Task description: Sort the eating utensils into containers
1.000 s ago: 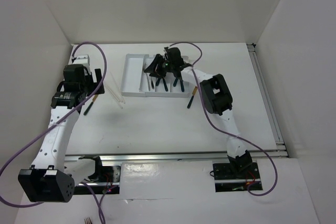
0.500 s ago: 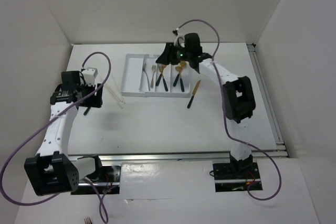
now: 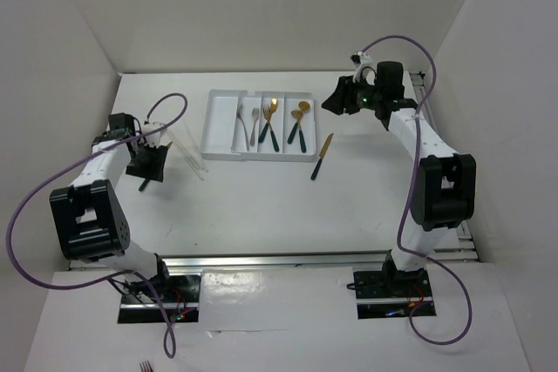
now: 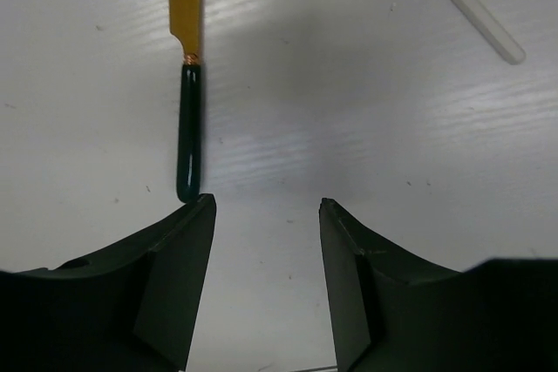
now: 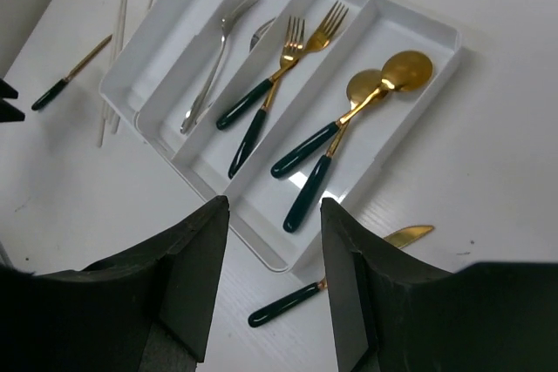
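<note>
over on the left side of the table [image 3: 253,206], the left gripper [image 3: 149,163] sits low above the surface with its jaws spread wide, and the wrist view shows just plain tabletop between them. a gold-bladed knife [image 4: 187,76] with a dark handle lies right ahead of it. the butt of the handle ends just off the tip of one jaw, can't tell if they actually touch. a few thin white sticks [image 3: 189,151] lie a bit further right, between that gripper and the tray.

next up is the white tray [image 3: 216,128], sitting toward the far side of the table. counting its slots from the left, the second one holds the silver fork [image 5: 212,71] plus another silver piece mostly hidden behind the divider. the third has two gold forks [image 5: 248,102] lying close together, dark handles pointing toward the arms. the rightmost has two gold spoons [image 5: 307,149] lying the same way.

a second knife [image 3: 322,156] lies tilted on the table just outside the tray's near right corner.

far right, the right gripper [image 3: 330,102] hangs above the table off to the right of the tray, jaws wide apart and gripping nothing, with its camera looking down across the tray.
</note>
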Tool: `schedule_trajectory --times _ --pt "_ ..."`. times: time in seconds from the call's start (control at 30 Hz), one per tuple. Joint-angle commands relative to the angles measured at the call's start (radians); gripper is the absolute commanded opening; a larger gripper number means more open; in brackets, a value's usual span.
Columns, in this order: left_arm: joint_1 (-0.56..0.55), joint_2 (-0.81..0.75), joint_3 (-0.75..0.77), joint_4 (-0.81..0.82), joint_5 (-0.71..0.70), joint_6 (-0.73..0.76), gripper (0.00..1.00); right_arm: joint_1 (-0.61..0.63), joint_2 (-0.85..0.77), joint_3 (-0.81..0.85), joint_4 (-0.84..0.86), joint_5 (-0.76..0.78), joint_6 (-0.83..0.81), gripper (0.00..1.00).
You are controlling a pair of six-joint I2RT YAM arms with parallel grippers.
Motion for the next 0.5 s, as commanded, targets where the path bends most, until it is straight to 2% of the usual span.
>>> schedule_trajectory --times 0.0,0.17,0.3,0.47 --pt "0.009 0.060 0.074 0.054 -0.032 0.068 0.64 -0.019 -0.071 -0.026 -0.022 -0.041 -0.040 0.54" --pt "0.029 0.124 0.096 0.082 -0.050 0.093 0.62 -0.039 -0.089 -0.036 -0.031 -0.050 -0.049 0.54" --pt "0.038 0.179 0.122 0.082 -0.038 0.093 0.58 -0.059 -0.089 -0.036 -0.051 -0.050 -0.059 0.54" --pt "0.057 0.226 0.142 0.093 -0.038 0.093 0.58 -0.070 -0.089 -0.016 -0.071 -0.050 -0.059 0.54"
